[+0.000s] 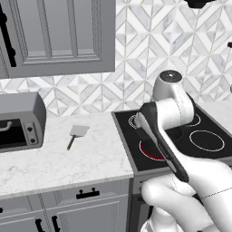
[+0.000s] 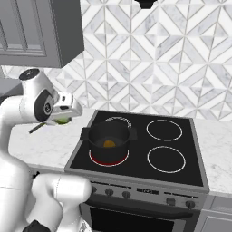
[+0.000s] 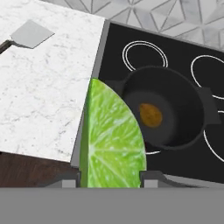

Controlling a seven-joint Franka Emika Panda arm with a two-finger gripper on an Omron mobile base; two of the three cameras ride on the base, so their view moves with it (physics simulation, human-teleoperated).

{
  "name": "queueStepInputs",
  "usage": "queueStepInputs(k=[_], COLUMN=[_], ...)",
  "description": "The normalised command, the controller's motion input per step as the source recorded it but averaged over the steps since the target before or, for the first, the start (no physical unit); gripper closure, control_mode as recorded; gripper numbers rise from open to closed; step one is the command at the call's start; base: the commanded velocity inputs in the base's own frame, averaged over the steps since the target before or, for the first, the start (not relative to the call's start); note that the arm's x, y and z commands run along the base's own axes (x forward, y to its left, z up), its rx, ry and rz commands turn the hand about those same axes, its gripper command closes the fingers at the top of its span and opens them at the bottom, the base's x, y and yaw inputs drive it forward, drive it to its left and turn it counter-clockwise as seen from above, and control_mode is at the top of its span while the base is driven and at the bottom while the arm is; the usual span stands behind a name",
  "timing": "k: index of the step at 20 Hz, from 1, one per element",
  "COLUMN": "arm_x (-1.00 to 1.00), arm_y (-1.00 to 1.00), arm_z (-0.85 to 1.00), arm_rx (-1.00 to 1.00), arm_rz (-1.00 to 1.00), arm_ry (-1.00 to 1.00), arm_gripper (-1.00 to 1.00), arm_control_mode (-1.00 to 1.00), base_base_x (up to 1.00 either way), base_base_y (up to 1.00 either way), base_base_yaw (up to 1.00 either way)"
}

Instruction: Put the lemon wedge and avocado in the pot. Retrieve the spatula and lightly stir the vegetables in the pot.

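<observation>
The bright green lemon wedge point(image 3: 111, 140) is pinched between my fingertips, so my gripper point(image 3: 111, 179) is shut on it. In the right base view the gripper point(image 2: 63, 118) hangs over the counter edge, left of the pot point(image 2: 110, 138) and higher than its rim. The squat black pot point(image 3: 183, 87) stands on the front left burner with the brown avocado point(image 3: 151, 114) on its floor. The avocado point(image 2: 109, 143) also shows inside the pot from the right. The grey-bladed spatula point(image 1: 78, 133) lies flat on the marble counter, seen too as the spatula point(image 3: 31, 34) in the hand view.
A black stovetop point(image 2: 172, 149) has three free burner rings. A grey toaster oven point(image 1: 18, 122) sits at the counter's left end. Upper cabinets point(image 1: 59, 36) hang above the marble counter point(image 1: 68, 163). My own arm blocks the pot in the left base view.
</observation>
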Motion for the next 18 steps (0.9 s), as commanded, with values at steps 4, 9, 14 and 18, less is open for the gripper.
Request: queueStepInputs(k=[4,9,14,18], arm_x=[0.57,0.98,0.55,0.22], arm_y=[-0.92,-0.54,-0.19,-0.13], arm_z=[-0.33,-0.5,-0.63,-0.57], arm_rx=[0.0,0.0,0.0,0.0], arm_rz=[0.0,0.05,0.08,0.07], arm_ry=[0.13,0.08,0.1,0.1], arm_gripper=[1.0,1.0,1.0,1.0], arm_control_mode=[-1.0,-1.0,-1.0,-1.0], base_base_x=[0.0,0.0,0.0,0.0], base_base_y=[0.0,0.0,0.0,0.0], base_base_yaw=[0.0,0.0,0.0,0.0])
